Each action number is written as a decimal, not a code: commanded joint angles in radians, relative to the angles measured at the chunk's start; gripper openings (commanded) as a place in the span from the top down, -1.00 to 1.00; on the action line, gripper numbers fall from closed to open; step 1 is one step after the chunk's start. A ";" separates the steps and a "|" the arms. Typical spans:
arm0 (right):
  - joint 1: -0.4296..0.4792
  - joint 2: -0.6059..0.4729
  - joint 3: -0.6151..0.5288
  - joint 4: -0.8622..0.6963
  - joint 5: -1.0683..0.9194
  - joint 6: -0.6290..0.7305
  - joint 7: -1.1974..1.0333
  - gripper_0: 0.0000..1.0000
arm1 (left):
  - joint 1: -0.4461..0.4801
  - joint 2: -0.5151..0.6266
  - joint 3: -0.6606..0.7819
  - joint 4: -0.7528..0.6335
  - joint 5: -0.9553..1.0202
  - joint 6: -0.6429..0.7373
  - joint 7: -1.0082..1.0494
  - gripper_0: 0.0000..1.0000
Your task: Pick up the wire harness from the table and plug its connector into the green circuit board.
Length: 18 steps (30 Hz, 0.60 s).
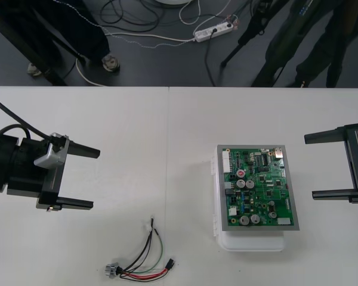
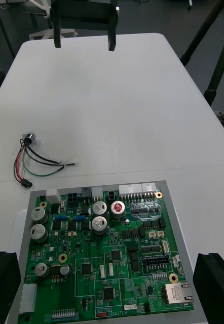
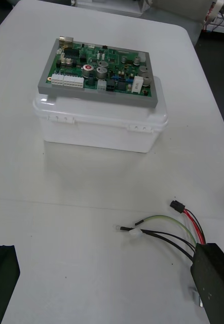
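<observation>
The wire harness [image 1: 140,262] lies loose on the table near its front edge, with the black plug [image 1: 169,262] toward the board and the metal socket [image 1: 112,270] at the other end. The green circuit board [image 1: 256,187] sits on its white base [image 1: 250,241] at the right. My left gripper [image 1: 86,177] hovers open at the left, behind the harness. My right gripper [image 1: 316,165] stands open just right of the board. In the left wrist view the harness [image 3: 168,230] lies by one finger [image 3: 213,278]. The right wrist view looks over the board [image 2: 107,248] to the harness [image 2: 38,162].
The white base [image 3: 99,126] raises the board [image 3: 99,71] well above the table. A seam runs down the table [image 1: 168,149] between the left gripper and the board. Dark floor with cables lies beyond the far edge.
</observation>
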<state>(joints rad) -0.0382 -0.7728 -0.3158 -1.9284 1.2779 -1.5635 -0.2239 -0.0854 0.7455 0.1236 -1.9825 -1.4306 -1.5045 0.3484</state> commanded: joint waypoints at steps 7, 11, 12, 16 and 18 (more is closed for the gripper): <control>0.014 -0.026 -0.026 0.000 -0.015 -0.007 0.003 -1.00 | 0.015 -0.012 0.013 -0.032 -0.001 0.035 -0.057 -1.00; 0.014 -0.026 -0.026 0.000 -0.015 -0.007 0.003 -1.00 | 0.015 -0.012 0.013 -0.032 -0.001 0.035 -0.057 -1.00; 0.014 -0.026 -0.026 0.000 -0.015 -0.007 0.003 -1.00 | 0.015 -0.012 0.013 -0.032 -0.001 0.035 -0.057 -1.00; 0.047 -0.002 -0.006 0.022 -0.002 -0.007 0.005 -1.00 | 0.015 -0.012 0.013 -0.032 -0.001 0.035 -0.057 -1.00; 0.052 0.003 0.000 0.025 0.001 -0.007 0.005 -1.00 | 0.015 -0.012 0.013 -0.032 -0.001 0.035 -0.057 -1.00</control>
<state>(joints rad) -0.0249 -0.7708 -0.3141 -1.9167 1.2781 -1.5638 -0.2239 -0.0853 0.7455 0.1236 -1.9828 -1.4306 -1.5045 0.3484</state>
